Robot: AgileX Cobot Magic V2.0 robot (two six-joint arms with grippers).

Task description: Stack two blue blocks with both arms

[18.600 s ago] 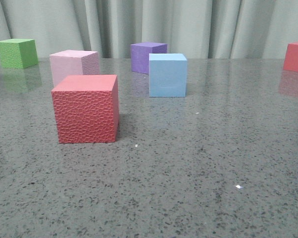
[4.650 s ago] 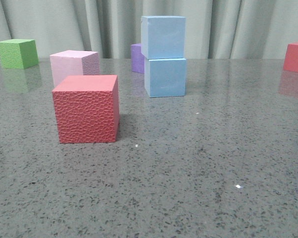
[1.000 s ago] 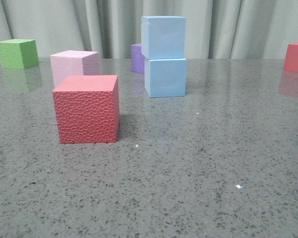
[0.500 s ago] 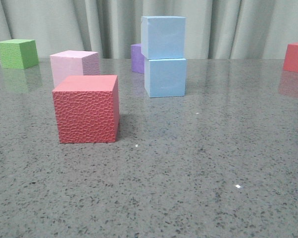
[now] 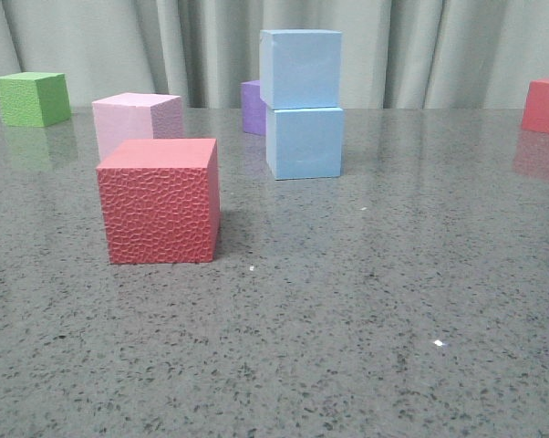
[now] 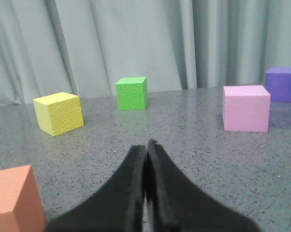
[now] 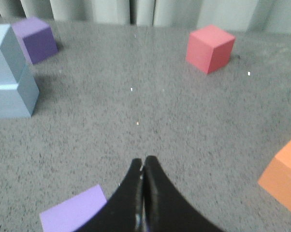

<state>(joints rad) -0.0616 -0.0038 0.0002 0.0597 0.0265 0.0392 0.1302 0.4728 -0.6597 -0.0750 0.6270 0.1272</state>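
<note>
Two pale blue blocks stand stacked near the back middle of the table: the upper blue block (image 5: 300,67) rests on the lower blue block (image 5: 304,141), set slightly to the left of it. The stack also shows in the right wrist view, upper block (image 7: 0,50) on lower block (image 7: 12,99). My left gripper (image 6: 146,144) is shut with nothing between its fingers, low over the table, far from the stack. My right gripper (image 7: 143,161) is likewise shut and holds nothing, well apart from the stack. Neither arm shows in the front view.
A textured red cube (image 5: 159,201) stands front left, a pink cube (image 5: 136,121) behind it, a green cube (image 5: 31,98) far left, a purple cube (image 5: 251,107) behind the stack, a red cube (image 5: 544,105) far right. A yellow cube (image 6: 58,113), orange cubes (image 6: 12,198) (image 7: 284,175) and a lilac cube (image 7: 73,212) lie near the grippers.
Since 18.6 s ago a second blue block has been set on the first. Over the last second nothing has visibly moved.
</note>
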